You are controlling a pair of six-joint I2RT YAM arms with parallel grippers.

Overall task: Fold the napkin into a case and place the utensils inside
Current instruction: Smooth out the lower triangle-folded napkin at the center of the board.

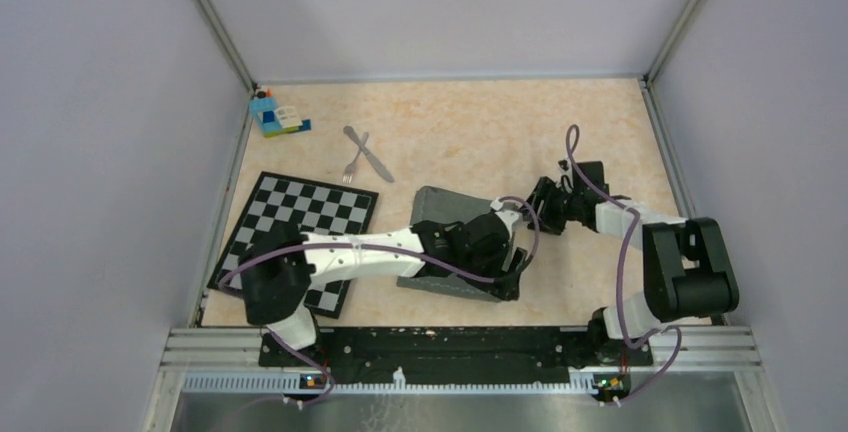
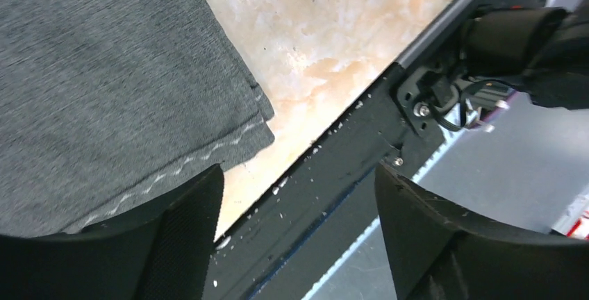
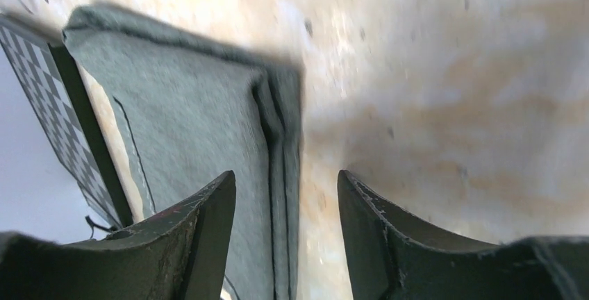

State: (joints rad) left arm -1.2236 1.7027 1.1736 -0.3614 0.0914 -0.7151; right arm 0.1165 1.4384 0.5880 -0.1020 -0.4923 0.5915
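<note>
Napkin [image 1: 437, 208]: dark grey cloth, folded in layers into a rectangle, flat on the table at the front middle, just right of the checkered mat; no utensil in or on it
Napkin, close views: stacked corner and pale wavy hem stitching sharp from the left wrist; layered folded edge blurred from the right wrist
Fork [image 1: 354, 162]: silver, on bare table well behind the napkin, crossed with the knife
Knife [image 1: 378, 164]: silver, lying across the fork, blade towards the napkin, apart from the cloth
Left gripper [image 1: 512, 274]: at the napkin's near right corner; jaws apart, nothing between them; one finger [image 2: 184, 237] above the hemmed edge, the other [image 2: 444, 244] above the rail; contact with the cloth not clear
Right gripper [image 1: 535, 214]: at the napkin's far right side; jaws apart, nothing clamped; folded edge below the gap, one finger [image 3: 201, 237] over cloth, the other [image 3: 396, 244] over bare table
Checkered mat [image 1: 300, 214]: black and white, left of the napkin, near part under the left arm
Toy-brick block [image 1: 275, 114]: blue with white and green, far left corner, well apart from the rest
Table [image 1: 480, 132]: pale marbled top
Rail [image 2: 347, 154]: black, along the table's near edge
</note>
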